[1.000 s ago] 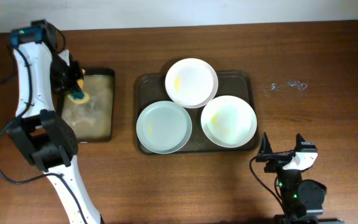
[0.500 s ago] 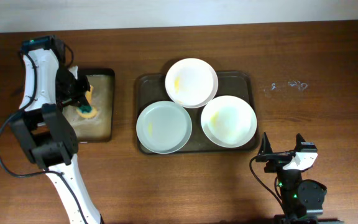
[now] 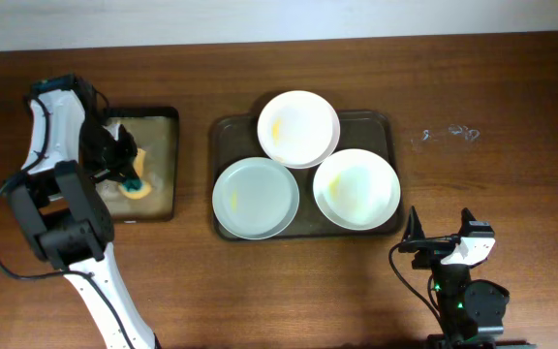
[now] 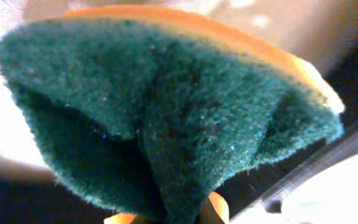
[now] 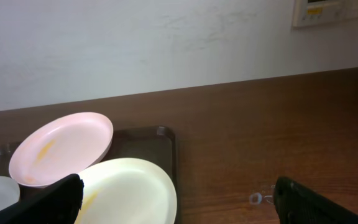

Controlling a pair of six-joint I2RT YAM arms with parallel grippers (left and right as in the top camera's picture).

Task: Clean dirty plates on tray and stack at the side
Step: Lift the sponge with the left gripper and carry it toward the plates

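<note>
While the L gripper (image 3: 127,173) hangs over the small black tray (image 3: 159,199) at the table's (image 3: 511,194) left end, its jaws are pinched tight on a sponge (image 3: 136,184). Seen from the left wrist, the sponge (image 4: 166,112) fills nearly the whole view: green scrub side toward the cam, yellow-orange foam along the top edge, body creased where it's squeezed. Whether the sponge touches that tray's tan bottom can't be told.

The R gripper (image 3: 441,231) hangs above the table's front right, well apart from everything, fingers spread wide w/ nothing between them.

All 3 plates lie on the big dark tray (image 3: 384,124) mid-table. The back plate (image 3: 298,128) pokes past the tray's far rim & overlaps the edges of the other two; yellow smear on its left part. In the right wrist view it looks tilted, leaning on the front-right plate (image 5: 129,190). The front-left plate (image 3: 255,198) shows a faint yellow streak from overhead. The front-right plate (image 3: 356,188) has a faint yellow smear on its left part.

A small clear bit (image 3: 449,134) lies on bare wood to the right of the big tray; too small to tell what it is.
</note>
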